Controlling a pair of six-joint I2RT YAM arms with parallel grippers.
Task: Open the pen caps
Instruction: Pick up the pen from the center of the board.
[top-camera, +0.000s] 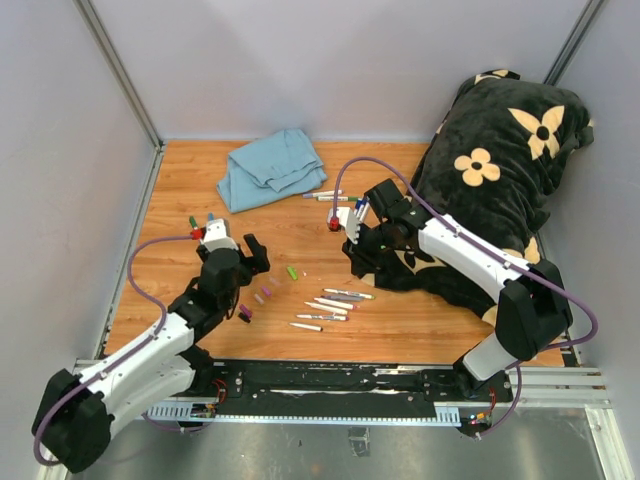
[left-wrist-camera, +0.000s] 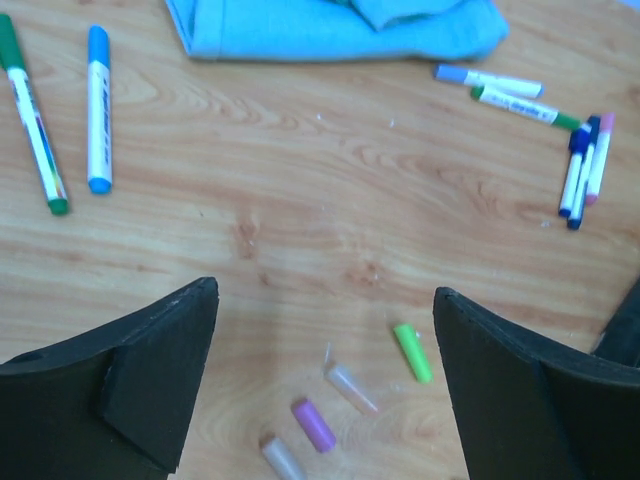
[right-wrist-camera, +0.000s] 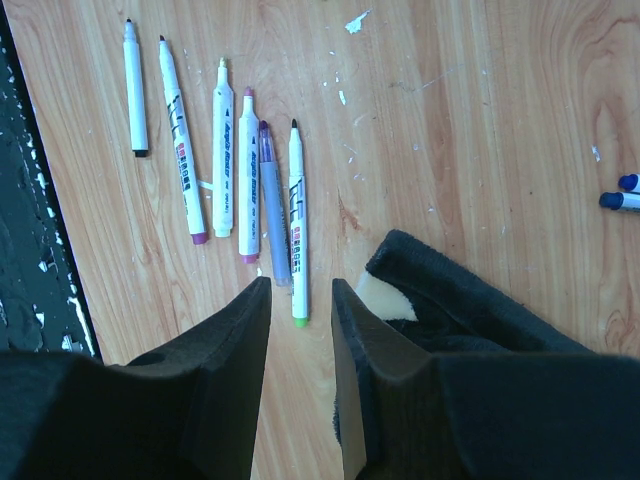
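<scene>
Pen caps (top-camera: 266, 293): loose ones lie in a short slanted line on the wood table (top-camera: 185, 175), approx 8 o'clock from table centre in top view. They are a green cap (left-wrist-camera: 412, 352), a purple cap (left-wrist-camera: 313, 424), two pale see-through ones, a magenta cap & a black cap. All lie on their sides, near each other, none touching.
Caps on pens: green marker (left-wrist-camera: 35, 125) & blue marker (left-wrist-camera: 98, 110) lie side by side at 10 o'clock in L wrist view. More capped markers (left-wrist-camera: 585, 170) sit at 2 o'clock.
Left gripper (left-wrist-camera: 325, 300): jaws spread wide, nothing between them. It hangs over the loose caps, which show at 6 o'clock between its fingers.
Right gripper (right-wrist-camera: 300, 285): jaws a narrow gap apart, nothing pinched. It is above the table, near the row of bare pens.
Uncapped markers (right-wrist-camera: 240, 170): six in a row, side by side, tips toward 12 o'clock in R wrist view. In top view they lie approx 6 o'clock from centre, at 3 o'clock of the loose caps.
Blue cloth (top-camera: 270, 168): crumpled, at 11 o'clock on the table.
Black cushion (top-camera: 500, 170): cream flower print, at 2–3 o'clock. The R arm crosses its near edge.
</scene>
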